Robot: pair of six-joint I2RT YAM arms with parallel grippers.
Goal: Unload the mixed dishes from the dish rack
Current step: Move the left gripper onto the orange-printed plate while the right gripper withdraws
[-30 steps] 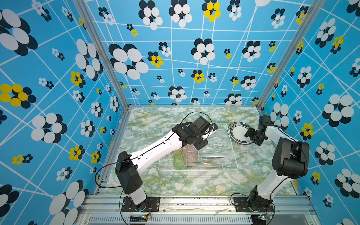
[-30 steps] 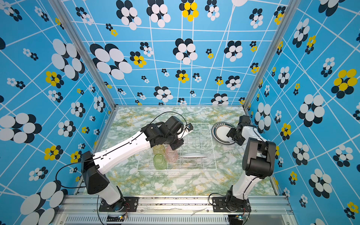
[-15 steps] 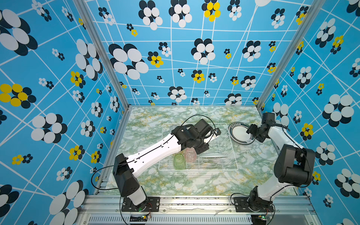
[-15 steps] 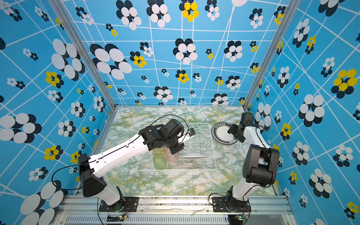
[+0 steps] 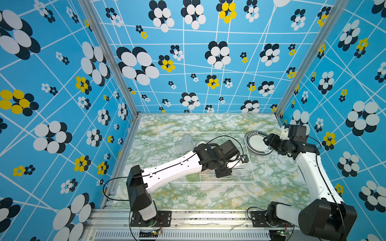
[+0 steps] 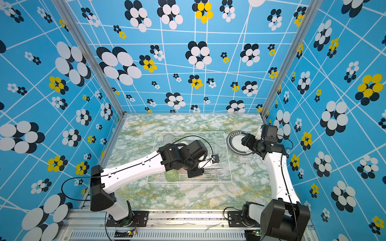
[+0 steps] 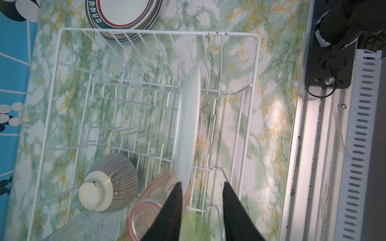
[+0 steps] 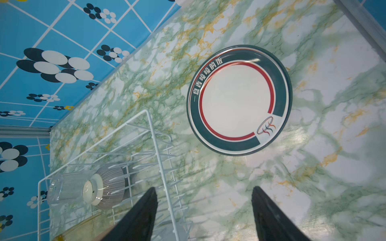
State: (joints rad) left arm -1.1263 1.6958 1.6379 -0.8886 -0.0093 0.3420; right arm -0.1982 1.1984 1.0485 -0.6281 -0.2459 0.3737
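Swung left gripper toward rack 5 o'clock; narrow, empty above the rack, plate still ahead of fingers. Right gripper wide by stack, 2 o'clock.

dish rack: white coated wire, smooth. plate just ahead of left gripper: smooth white, satin. ribbed bowl: matt stripes, glossy foot. pink tumbler: translucent, plastic-looking. tabletop: glossy marble print.

A green-veined marble-print tabletop is enclosed by blue flower-patterned walls; a silver aluminium rail runs along its near edge.
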